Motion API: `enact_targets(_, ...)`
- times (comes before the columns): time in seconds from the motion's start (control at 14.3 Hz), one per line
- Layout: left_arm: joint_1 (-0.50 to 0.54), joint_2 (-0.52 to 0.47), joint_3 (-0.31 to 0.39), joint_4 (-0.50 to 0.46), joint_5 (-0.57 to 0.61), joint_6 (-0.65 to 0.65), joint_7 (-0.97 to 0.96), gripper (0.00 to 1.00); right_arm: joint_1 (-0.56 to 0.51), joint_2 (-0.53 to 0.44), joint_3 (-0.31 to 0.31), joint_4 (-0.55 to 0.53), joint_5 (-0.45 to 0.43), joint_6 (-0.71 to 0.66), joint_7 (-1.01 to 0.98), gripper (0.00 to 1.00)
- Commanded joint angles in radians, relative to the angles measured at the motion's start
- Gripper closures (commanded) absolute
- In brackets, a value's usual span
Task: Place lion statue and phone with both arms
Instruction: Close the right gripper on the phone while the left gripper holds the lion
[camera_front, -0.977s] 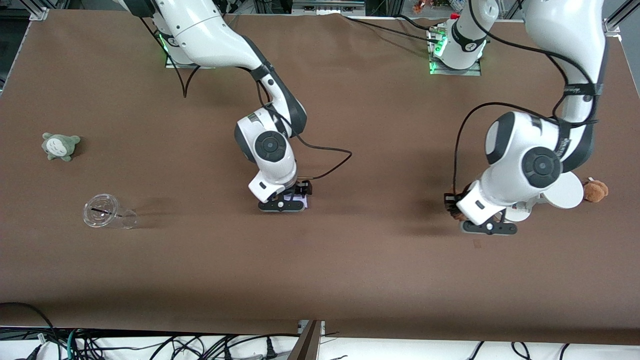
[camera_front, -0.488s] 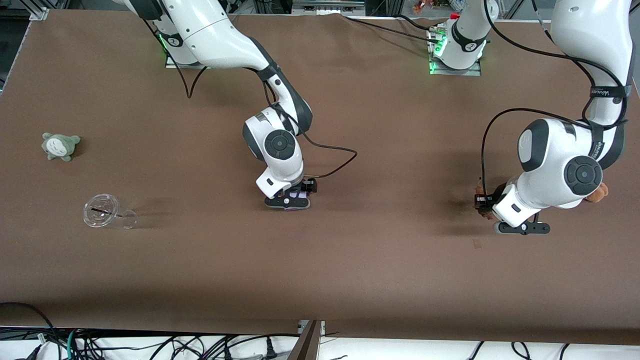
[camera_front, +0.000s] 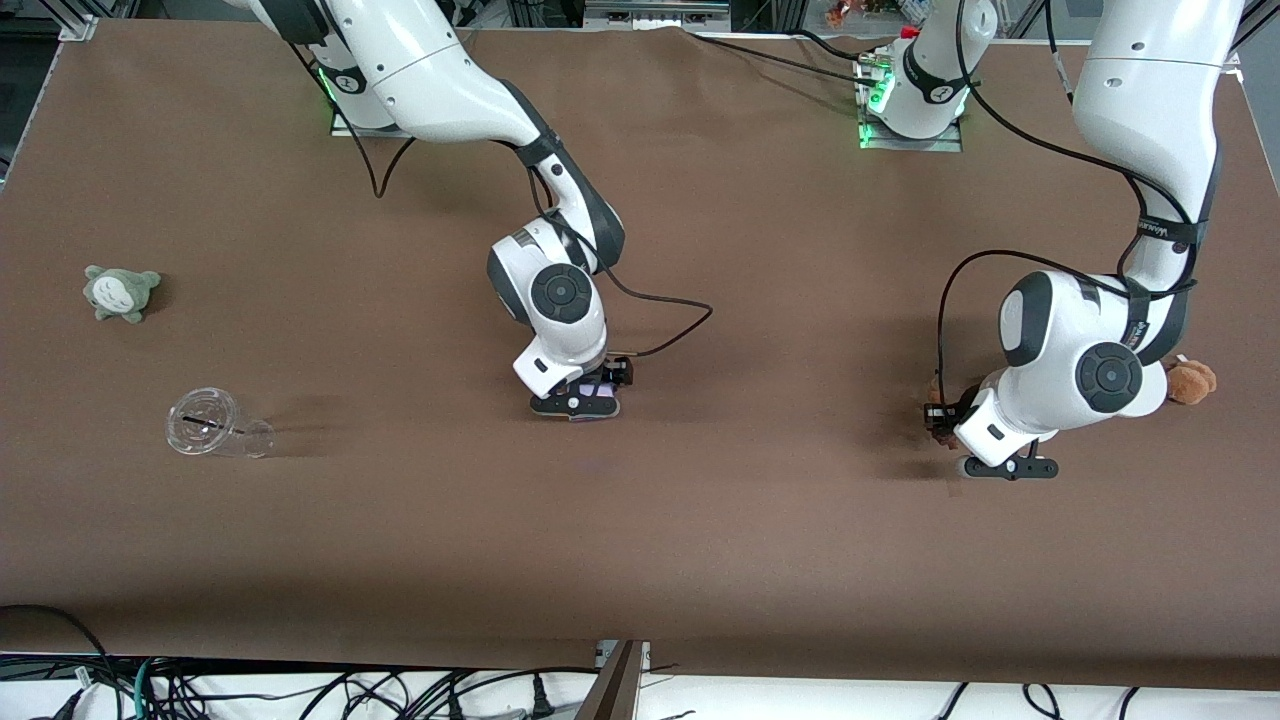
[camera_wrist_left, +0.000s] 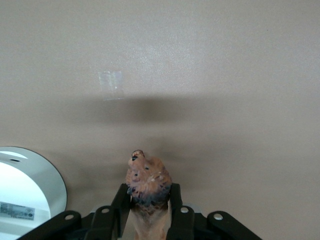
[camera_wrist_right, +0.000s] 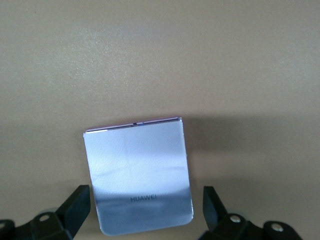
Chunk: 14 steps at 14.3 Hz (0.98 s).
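phone (camera_wrist_right: 137, 172) lies flat on the table (camera_front: 700, 520) at mid-table, at 9 o'clock of the lion, not yet picked up | right gripper (camera_wrist_right: 145, 212) wide, low over it, fingers clear | lion (camera_wrist_left: 147, 187) not yet down | left gripper (camera_wrist_left: 148, 210) clamped on it, above the table near the white stand (camera_wrist_left: 27, 192) | left: set lion down, release

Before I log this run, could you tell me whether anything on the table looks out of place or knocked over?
No: the clear plastic cup toward the right arm's end of the table stands upright. Nothing looks spilled or damaged. The grey-green plush beside it sits undisturbed.
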Motion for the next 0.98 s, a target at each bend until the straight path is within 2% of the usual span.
enact_targets(0.0,0.008,0.004,-0.006,0.002,0.024,0.018,0.012,1.0,0.011,0.009,-0.009,-0.006,0.004,0.03,-0.011,0.0)
enact_targets(0.28,0.046,0.036,-0.006,0.002,0.021,0.05,0.092,1.0,0.011,0.017,-0.009,-0.006,0.003,0.06,-0.013,0.0)
enact_targets(0.7,0.048,0.037,-0.006,0.002,0.021,0.055,0.095,1.0,0.01,0.025,-0.009,-0.006,0.006,0.084,-0.033,0.02)
enact_targets(0.77,0.046,0.037,-0.006,0.002,0.021,0.055,0.095,1.0,0.009,0.025,-0.009,-0.006,0.006,0.084,-0.034,0.13)
enact_targets(0.84,0.046,0.037,-0.008,0.002,0.021,0.055,0.095,1.0,0.009,0.023,-0.009,-0.004,0.004,0.084,-0.038,0.38)
enact_targets(0.91,0.046,0.037,-0.008,0.002,0.021,0.055,0.095,1.0,0.006,0.022,-0.009,-0.003,0.004,0.084,-0.047,0.54)
